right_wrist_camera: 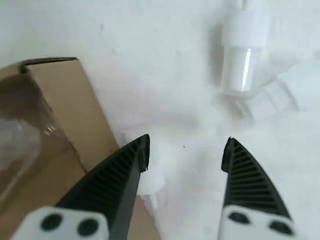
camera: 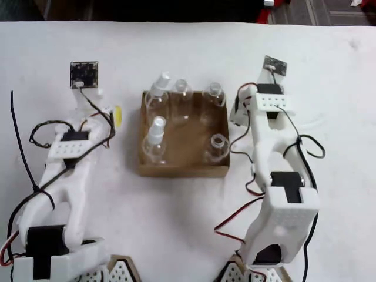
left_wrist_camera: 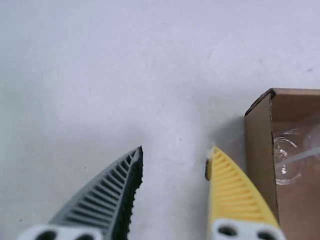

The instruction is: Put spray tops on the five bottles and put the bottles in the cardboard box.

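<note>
Three clear plastic bottles (camera: pixel 218 147) in the brown cardboard box (camera: pixel 182 171) are left untopped. With left gripper (left_wrist_camera: pixel 176 150) and right gripper (right_wrist_camera: pixel 187 142) spread, a white plastic spray top (right_wrist_camera: pixel 242 55) must be pinched next.

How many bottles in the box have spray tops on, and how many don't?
Bottles with tops: 2
Bottles without tops: 3
Total: 5 bottles, all in the box

Robotics lab: cabled arms (camera: pixel 276 153), white table (camera: pixel 176 53)
</note>
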Tool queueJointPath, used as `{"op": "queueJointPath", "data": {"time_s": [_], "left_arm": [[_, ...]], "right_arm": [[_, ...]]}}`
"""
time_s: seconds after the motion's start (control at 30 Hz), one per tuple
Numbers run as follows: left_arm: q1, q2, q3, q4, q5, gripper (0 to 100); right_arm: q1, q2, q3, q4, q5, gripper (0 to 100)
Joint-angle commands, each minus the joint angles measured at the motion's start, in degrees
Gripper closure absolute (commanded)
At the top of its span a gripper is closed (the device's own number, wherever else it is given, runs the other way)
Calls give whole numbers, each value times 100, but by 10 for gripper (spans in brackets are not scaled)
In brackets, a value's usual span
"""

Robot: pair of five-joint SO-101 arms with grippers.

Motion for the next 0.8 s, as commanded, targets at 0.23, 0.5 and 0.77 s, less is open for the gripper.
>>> {"op": "queueJointPath", "data": {"time_s": [0.23,0.5,0.77], "left_arm": [[48,-277,-9,-176,-62,805],[48,-277,-9,-176,-62,805],[48,-277,-9,-167,-62,805]], "right_arm": [[-295,-40,-35,-268,-53,711],[-312,-40,316,-576,-44,711],[-681,-40,325,-576,79,711]]}}
